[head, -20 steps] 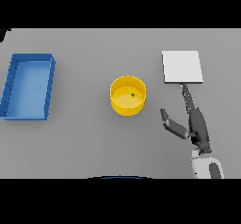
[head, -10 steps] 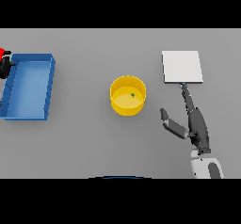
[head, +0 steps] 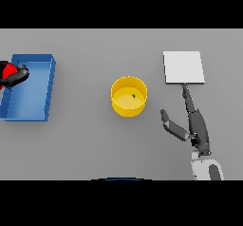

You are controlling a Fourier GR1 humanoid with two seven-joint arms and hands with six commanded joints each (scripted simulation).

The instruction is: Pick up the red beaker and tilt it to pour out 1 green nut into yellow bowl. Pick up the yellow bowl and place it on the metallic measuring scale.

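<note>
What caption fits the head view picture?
Green nut in yellow bowl; left hand holds red beaker over blue tray.

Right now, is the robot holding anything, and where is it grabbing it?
The left hand is wrapped round the red beaker at the picture's left edge; which part it grips cannot be told. The right hand is open and holds nothing.

Plain grey table (head: 85, 149), even flat light, no shadows

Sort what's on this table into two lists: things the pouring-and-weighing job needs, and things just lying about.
Job:
red beaker, held in the left hand at the view's left edge
yellow bowl
green nut, in the bowl
metallic measuring scale
right hand, open

Lying about:
blue bin
</note>
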